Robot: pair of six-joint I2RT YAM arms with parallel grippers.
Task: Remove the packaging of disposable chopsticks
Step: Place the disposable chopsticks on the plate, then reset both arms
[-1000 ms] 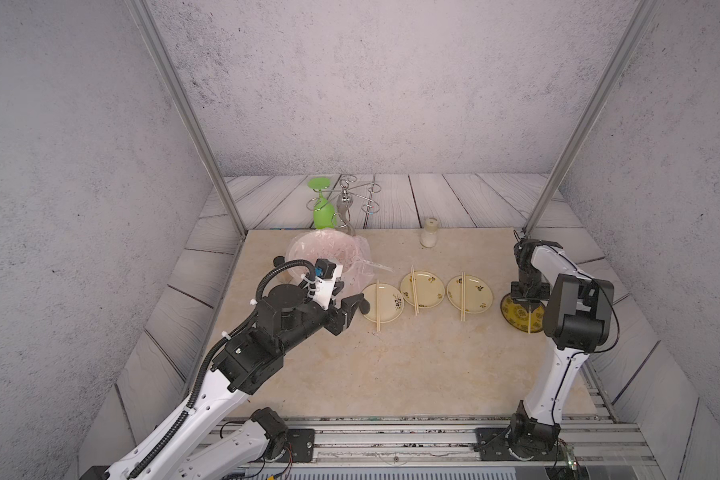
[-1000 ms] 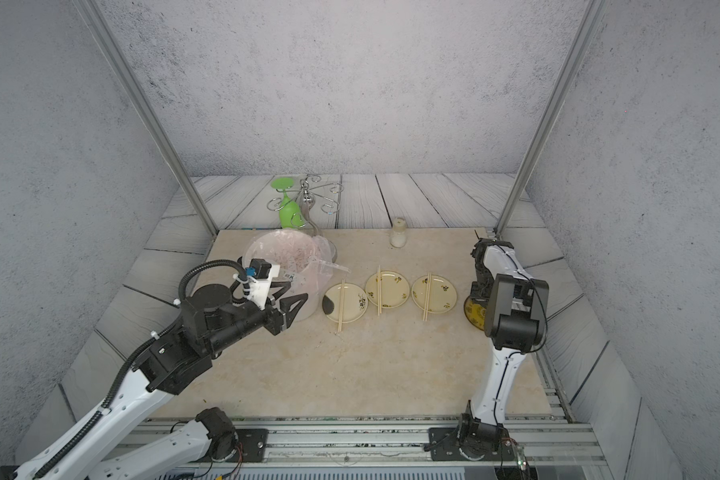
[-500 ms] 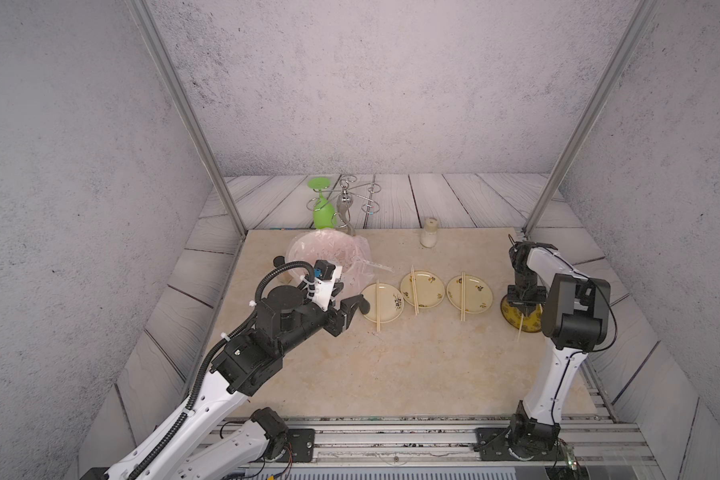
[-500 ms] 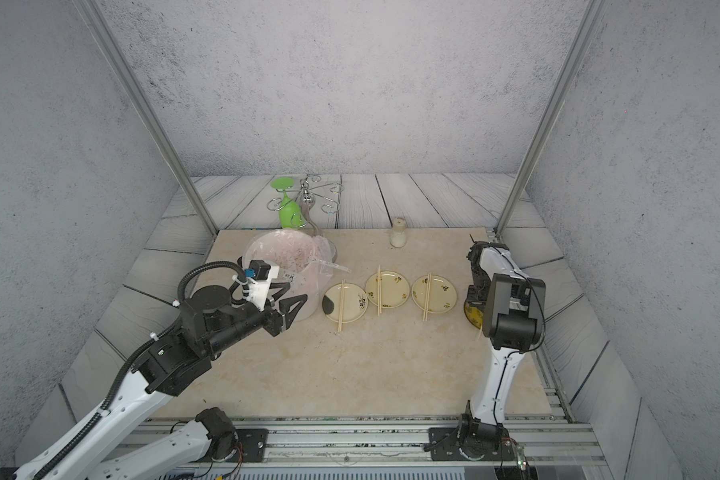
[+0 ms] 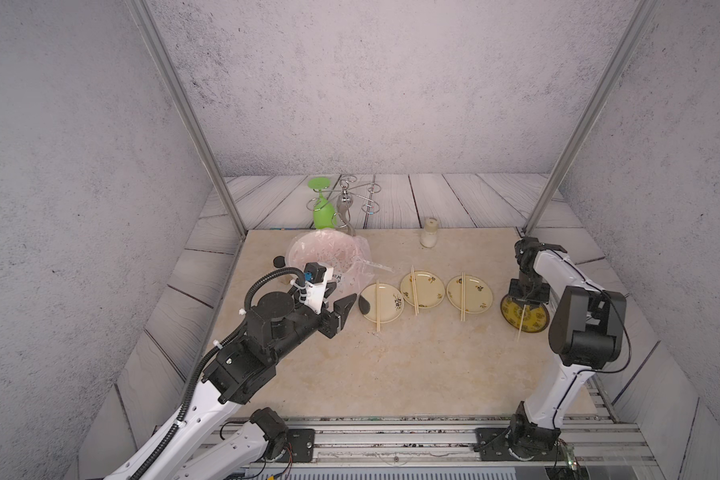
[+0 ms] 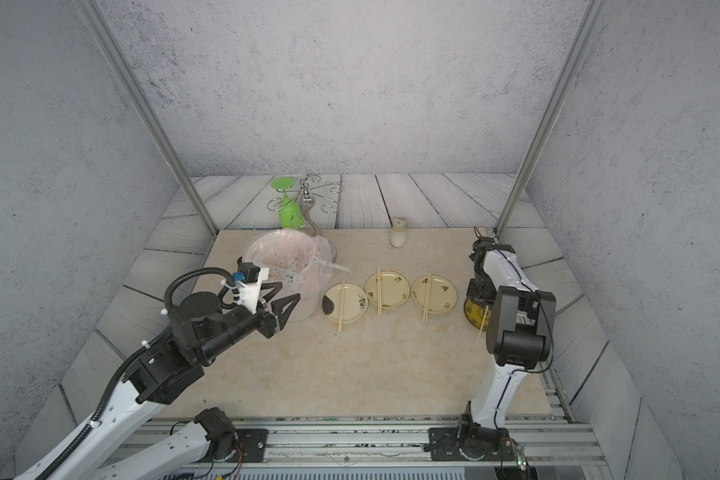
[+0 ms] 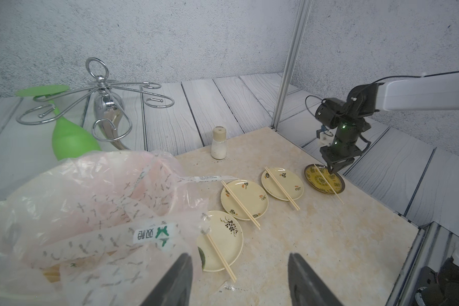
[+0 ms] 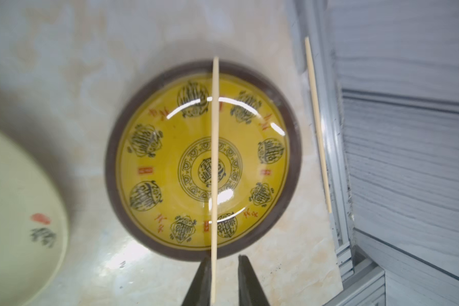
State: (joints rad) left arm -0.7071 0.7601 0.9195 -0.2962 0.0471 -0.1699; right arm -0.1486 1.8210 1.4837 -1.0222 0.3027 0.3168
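Right gripper (image 8: 224, 258) stood barely parted, left gripper (image 7: 239, 255) gaped empty; the chopstick (image 8: 214, 132) across the yellow plate (image 8: 170, 169) looked light, stiff, best pinched endwise.

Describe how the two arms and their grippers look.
Both arms have white links and black joint housings. The left arm carries a ribbed black hose fixed with white ties; the right arm has a thin black cable. The left gripper and right gripper have black, tapering fingers.
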